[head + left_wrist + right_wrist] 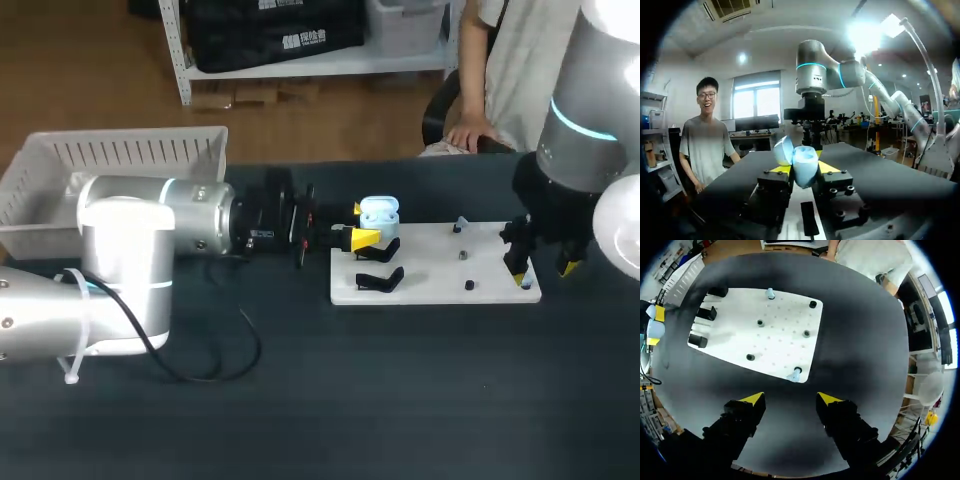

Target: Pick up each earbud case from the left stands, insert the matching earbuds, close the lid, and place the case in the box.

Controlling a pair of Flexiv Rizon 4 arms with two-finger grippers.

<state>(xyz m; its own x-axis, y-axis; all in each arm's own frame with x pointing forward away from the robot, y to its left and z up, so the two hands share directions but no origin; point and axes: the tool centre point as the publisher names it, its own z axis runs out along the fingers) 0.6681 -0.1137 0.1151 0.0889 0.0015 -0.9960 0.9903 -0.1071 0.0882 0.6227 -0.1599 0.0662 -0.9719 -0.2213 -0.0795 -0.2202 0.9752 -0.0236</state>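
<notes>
On the dark, matte table (400,400) the main risk is a misfit when earbud meets case, and it comes from how small and smooth the parts are. Far off at my left sits the white plastic box (130,150), with slatted walls and an open top. The case has a long way to travel to it, and a loose hold could drop it on the way.

The flat white board (430,265) is dotted with small holes. It looks light, so a sideways pull on anything seated in it may drag it across the table.

My left gripper (803,168) is clamped on the pale blue case (378,212), one yellow tip on each side, at the board's left end over the black stands (380,281). I cannot tell whether it is clear of them. The shell is rounded and glossy, so it could twist or squirt out under pressure. Its hinged lid stands open and could be knocked shut or snag.

My right gripper (790,399) hangs spread wide and empty just off the board's right edge, nearest one pale blue earbud (794,374). The second earbud (770,292) stands at the far edge. Both are tiny, smooth and upright on holders. A slightly off-centre pinch would probably flick one away or tilt it, and then it would not seat. Short black pegs (806,333) stand nearby, and a finger could catch on them.
</notes>
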